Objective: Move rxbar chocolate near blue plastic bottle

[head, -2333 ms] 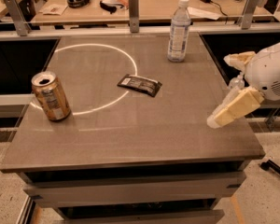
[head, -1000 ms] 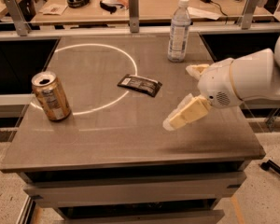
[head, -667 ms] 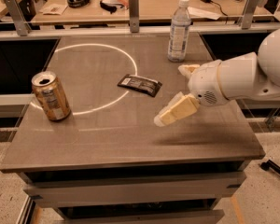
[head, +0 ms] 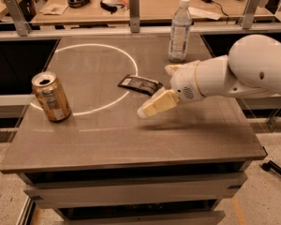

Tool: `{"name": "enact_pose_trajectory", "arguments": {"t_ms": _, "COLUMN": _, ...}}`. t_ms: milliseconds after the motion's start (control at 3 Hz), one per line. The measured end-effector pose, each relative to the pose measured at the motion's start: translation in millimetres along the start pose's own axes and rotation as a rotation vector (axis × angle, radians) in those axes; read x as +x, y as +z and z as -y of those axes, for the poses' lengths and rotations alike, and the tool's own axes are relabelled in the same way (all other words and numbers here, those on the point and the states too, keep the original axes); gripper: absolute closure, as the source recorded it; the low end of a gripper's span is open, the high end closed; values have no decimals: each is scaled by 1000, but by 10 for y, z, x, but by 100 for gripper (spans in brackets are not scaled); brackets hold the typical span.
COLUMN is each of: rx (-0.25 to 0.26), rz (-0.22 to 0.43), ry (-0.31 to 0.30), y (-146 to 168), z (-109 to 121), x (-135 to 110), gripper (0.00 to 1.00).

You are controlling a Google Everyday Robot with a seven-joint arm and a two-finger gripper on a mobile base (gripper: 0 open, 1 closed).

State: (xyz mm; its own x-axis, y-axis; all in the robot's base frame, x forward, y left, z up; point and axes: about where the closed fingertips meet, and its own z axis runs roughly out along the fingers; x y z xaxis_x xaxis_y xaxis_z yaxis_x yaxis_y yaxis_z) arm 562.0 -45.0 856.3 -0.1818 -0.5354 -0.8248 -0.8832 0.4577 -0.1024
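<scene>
- The table fills most of the frame, its grey top marked with a thin white ring in the upper-left part.
- The white arm reaches in from the right edge toward the centre.
- The gripper hangs at centre frame, over the right end of the bar. Its two cream fingers are spread apart and hold nothing: one points down-left below the bar, the other shows as a short tip toward the bottle.
- The blue plastic bottle stands upright at upper centre-right, near the table's far edge, white cap on.
- A gold can stands upright at the left, on the ring's lower-left arc, well apart from the bar.
- The rxbar chocolate lies flat at centre frame, across the ring's right arc. Its long axis runs from upper left to lower right, the right end pointing at the gripper. The bottle is up and to the right of it, apart, with the upper finger between them.
</scene>
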Motion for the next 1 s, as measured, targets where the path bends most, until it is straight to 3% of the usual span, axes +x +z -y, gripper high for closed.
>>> {"name": "enact_pose_trajectory", "arguments": {"t_ms": 1000, "rx": -29, "rz": 32, "ry": 44, "y": 491, "z": 122, "x": -8, "gripper": 0}}
